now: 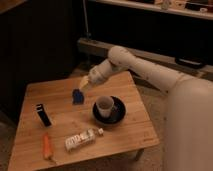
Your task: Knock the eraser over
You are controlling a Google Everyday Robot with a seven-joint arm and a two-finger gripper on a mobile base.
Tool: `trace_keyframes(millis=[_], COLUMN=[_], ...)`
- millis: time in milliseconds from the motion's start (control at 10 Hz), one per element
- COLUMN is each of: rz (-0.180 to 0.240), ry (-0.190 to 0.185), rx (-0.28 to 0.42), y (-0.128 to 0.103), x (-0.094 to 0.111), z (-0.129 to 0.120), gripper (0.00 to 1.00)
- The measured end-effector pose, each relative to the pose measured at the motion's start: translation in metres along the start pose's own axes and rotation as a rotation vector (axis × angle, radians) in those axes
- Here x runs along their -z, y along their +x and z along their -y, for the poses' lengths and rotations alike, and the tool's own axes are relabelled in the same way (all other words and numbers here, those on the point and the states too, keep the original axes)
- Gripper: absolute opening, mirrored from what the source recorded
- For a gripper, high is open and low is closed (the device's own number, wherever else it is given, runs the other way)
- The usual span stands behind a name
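Note:
The eraser (43, 114), a slim black block with a white band at its far end, is at the left side of the wooden table (60, 90). My gripper (83, 83) hovers over the table's middle back, just above and right of a small blue block (77, 96), well to the right of the eraser. The white arm reaches in from the right.
An orange carrot (47, 145) lies near the front left edge. A plastic bottle (82, 139) lies on its side at the front. A white cup (104, 106) stands on a black plate (119, 115) at the right. Dark shelving stands behind the table.

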Motion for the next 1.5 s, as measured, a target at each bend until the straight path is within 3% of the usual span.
trace_keyframes(millis=[200, 500, 1000, 1300, 1500], rz=[-0.03, -0.091, -0.144, -0.163, -0.161], ry=[-0.009, -0.013, -0.011, -0.013, -0.033], rx=[0.028, 0.069, 0.125, 0.133, 0.133], y=[-0.018, -0.008, 0.028, 0.033, 0.033], x=[-0.036, -0.081, -0.105, -0.125, -0.134], z=[-0.01, -0.016, -0.032, -0.03, -0.028], gripper=[0.0, 0.0, 0.0, 0.0, 0.0])
